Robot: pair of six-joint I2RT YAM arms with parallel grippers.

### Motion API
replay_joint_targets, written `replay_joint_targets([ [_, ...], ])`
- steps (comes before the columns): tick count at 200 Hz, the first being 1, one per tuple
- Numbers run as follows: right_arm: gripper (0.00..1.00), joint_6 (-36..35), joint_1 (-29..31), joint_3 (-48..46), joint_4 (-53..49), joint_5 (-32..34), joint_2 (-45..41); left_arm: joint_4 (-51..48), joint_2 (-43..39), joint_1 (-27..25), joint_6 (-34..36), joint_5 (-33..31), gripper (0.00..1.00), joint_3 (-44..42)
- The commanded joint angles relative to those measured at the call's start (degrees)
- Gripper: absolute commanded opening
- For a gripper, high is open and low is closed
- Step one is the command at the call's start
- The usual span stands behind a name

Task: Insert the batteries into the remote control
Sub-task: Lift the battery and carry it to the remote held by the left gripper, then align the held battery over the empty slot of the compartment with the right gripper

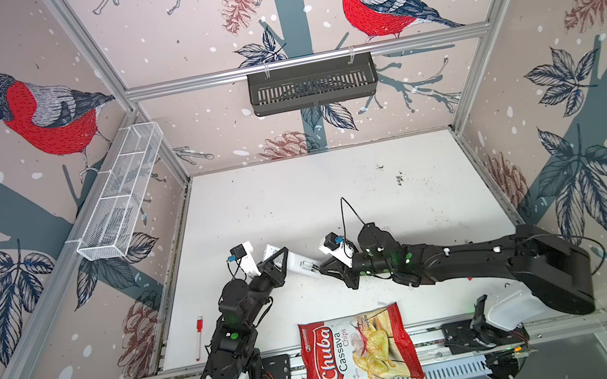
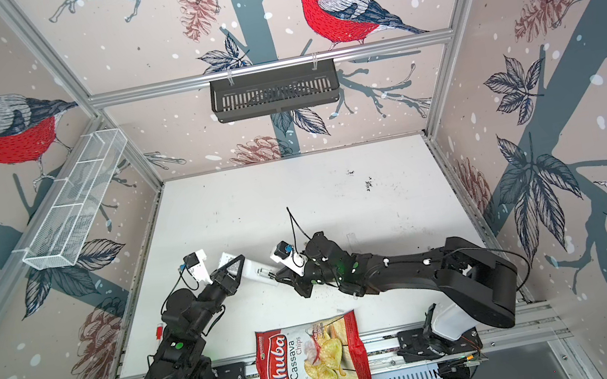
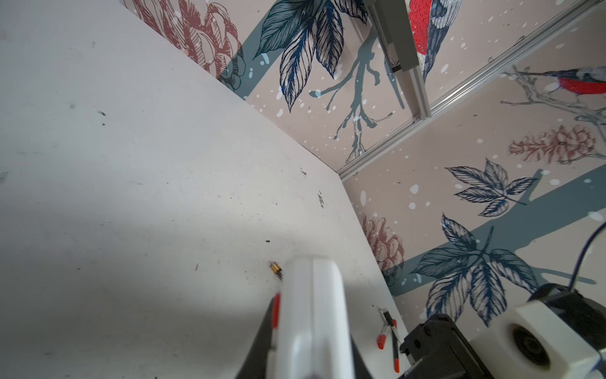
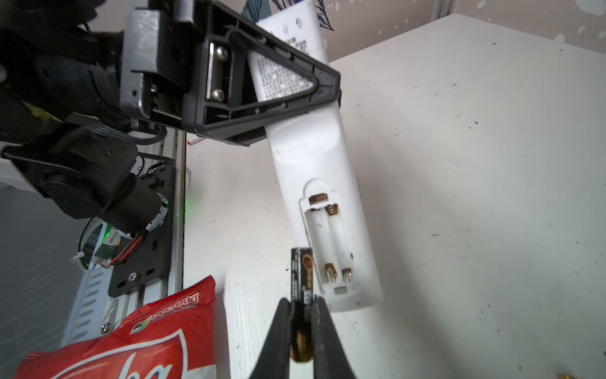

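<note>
My left gripper is shut on the white remote control and holds it above the table with its plain back up, as both top views show. In the right wrist view the remote control has its battery bay uncovered, and both slots show bare springs. My right gripper is shut on a dark battery with a gold end. This battery's tip is beside the bay's edge. Another battery lies on the table beyond the remote control.
A red Chuba chips bag lies over the table's front edge. A red and white marker lies at the left edge, and red-tipped pens lie near the wall. The white shape under the right arm is part of the arm.
</note>
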Motion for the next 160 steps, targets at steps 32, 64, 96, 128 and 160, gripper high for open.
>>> replay_joint_targets([
  [32, 0.07, -5.2, -0.4, 6.9, -12.0, 2.0, -2.3, 16.6, 6.8, 9.8, -9.4, 22.1, 0.00, 1.1],
  [64, 0.07, -6.1, 0.2, 10.4, -16.0, 3.6, -1.0, 18.7, 9.7, 15.2, -11.2, 28.6, 0.00, 3.1],
  [96, 0.07, -6.3, 0.5, 12.5, -18.1, 5.2, 0.3, 23.9, 13.2, 17.7, -15.1, 31.0, 0.00, 2.2],
  [128, 0.07, -6.7, 1.8, 15.1, -20.3, 7.1, 2.1, 23.5, 13.9, 18.0, -14.8, 31.0, 0.00, 2.2],
  [160, 0.06, -6.7, 3.0, 16.9, -21.8, 9.0, 4.3, 22.1, 14.0, 18.5, -14.2, 30.6, 0.00, 2.1],
])
